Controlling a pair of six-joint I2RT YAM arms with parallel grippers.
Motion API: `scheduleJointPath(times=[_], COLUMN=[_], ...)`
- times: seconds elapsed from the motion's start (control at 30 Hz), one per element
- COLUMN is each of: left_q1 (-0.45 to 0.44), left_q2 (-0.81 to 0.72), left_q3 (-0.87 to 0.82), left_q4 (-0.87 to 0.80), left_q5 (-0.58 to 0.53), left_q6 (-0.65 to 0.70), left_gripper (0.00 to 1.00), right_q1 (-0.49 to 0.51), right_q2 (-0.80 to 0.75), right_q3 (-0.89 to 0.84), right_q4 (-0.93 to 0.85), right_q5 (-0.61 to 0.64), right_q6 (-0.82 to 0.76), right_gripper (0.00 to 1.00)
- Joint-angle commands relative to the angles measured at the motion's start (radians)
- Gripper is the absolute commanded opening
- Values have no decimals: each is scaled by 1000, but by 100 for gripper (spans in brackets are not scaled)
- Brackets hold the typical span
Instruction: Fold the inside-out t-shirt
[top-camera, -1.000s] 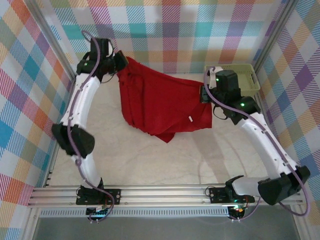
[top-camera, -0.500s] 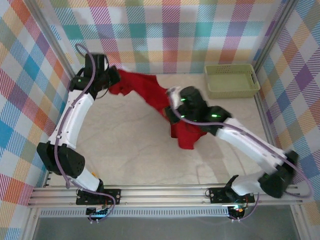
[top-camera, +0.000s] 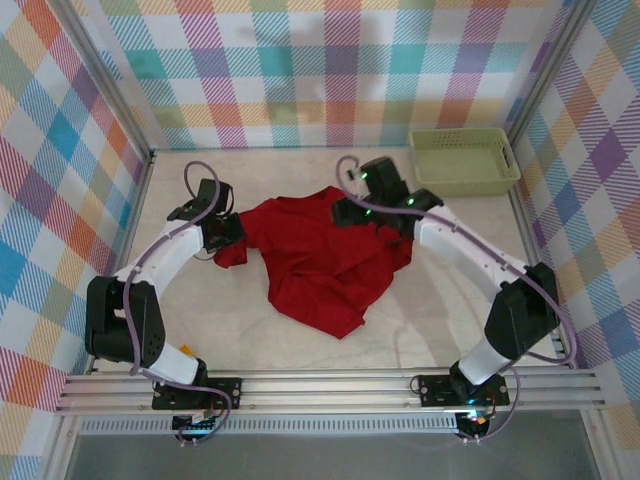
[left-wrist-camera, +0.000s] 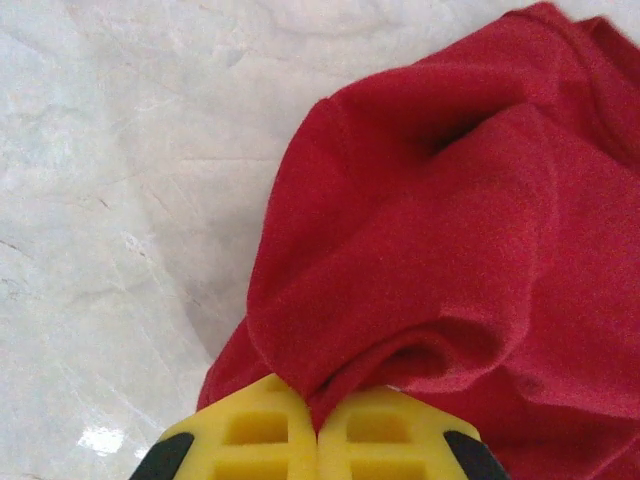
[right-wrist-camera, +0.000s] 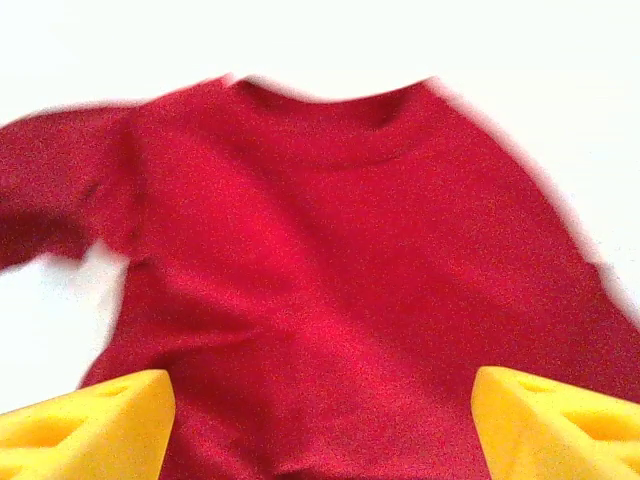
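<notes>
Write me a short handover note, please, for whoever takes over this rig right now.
Left pincer: shut on a bunched edge of the plain deep-red cloth t-shirt.
Right pincer: open, over the shirt's far edge, holding nothing.
Shirt: crumpled in a heap in the middle of the pale table, not spread flat.
Done: no fold visible.
Left: spread it flat, then fold.

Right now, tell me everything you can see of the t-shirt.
The t-shirt is plain deep red, soft cloth, no print visible. It lies rumpled and unfolded on the table, between the two grippers, one corner trailing toward the near edge. The right wrist view shows its neckline and a short sleeve. The left gripper is shut on a bunched fold at its left edge. The right gripper is open over it; whether it touches the cloth I cannot tell.
</notes>
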Motion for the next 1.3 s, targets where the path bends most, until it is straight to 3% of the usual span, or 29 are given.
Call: scheduleJointPath(times=[0.0,0.3,0.57,0.7,0.77,0.87,0.97,1.1,1.27], left_q1=[-5,-5,-5,-5,-5,-4,0,20,33], left_q2=[-37,-71,-79,-80,-81,-78,-67,-40,-23], left_q3=[-2,-13,-23,-18,-14,-1,44,194,471], left_q4=[60,48,54,51,46,37,22,-19,-81], left_q5=[8,-2,-8,-14,-15,-19,-14,1,-6], left_q6=[-18,-21,-31,-39,-39,-38,-38,-38,-10], left_gripper=[0,0,0,0,0,0,0,0,0], right_q1=[-95,-247,-248,-248,-247,-246,-246,-247,-246], right_q2=[127,459,492,531,549,523,441,306,150], right_q3=[54,328,230,218,226,223,227,297,414], right_q4=[-56,-171,-122,-139,-150,-137,-126,-144,-199], right_q5=[44,43,-122,-132,-132,-126,-70,44,100], right_q6=[27,48,75,87,83,66,35,-29,-100], right_gripper=[78,75,73,69,62,27,0,0,0])
